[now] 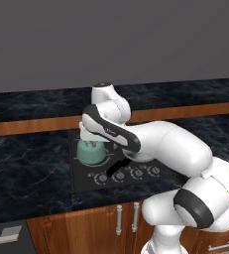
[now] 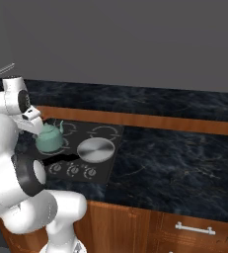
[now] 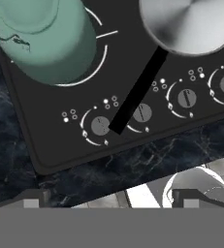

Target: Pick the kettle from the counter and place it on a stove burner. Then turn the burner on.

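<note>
- kettle sits on stove burner; tool empty, tips spread wide.
- Risk: pan handle overlaps leftmost knob; tool could snag it or turn the wrong dial.

White arm folded forward and low, gripper pointing down, fingertips apart.

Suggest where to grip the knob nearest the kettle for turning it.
Pinch the round grey leftmost knob across its raised disc, coming straight down from above: it lies flat on the black glass cooktop. Mind the pan's black handle, whose tip ends right beside it.
</note>
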You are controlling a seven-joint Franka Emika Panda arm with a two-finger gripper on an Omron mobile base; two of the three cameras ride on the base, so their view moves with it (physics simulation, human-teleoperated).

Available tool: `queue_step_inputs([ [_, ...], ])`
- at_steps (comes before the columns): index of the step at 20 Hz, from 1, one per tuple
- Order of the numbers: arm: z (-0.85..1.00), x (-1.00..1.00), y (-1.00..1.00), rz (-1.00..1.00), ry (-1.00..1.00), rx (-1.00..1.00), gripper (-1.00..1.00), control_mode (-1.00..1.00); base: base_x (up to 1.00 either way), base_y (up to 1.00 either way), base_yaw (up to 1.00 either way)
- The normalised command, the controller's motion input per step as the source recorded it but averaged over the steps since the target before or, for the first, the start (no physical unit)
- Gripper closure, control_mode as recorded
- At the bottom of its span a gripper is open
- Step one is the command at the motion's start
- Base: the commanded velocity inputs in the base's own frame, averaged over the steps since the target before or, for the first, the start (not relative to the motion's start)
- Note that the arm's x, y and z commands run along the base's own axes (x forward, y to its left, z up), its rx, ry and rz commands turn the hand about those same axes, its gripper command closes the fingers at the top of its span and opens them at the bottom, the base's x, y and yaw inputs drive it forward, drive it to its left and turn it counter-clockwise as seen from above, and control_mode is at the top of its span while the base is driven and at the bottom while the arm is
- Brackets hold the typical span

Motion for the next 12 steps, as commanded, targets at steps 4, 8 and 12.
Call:
queue_step_inputs([
  [4,-0.17,-0.29,-0.14,0.11,0.0,0.0,-1.0,-1.0,0.0,0.0,0.0],
  [8,-0.06,0.0,-0.06,0.11,0.0,0.0,-1.0,-1.0,0.0,0.0,0.0],
  [12,-0.2,0.0,-0.02,0.13,0.05,0.0,-1.0,-1.0,0.0,0.0,0.0],
])
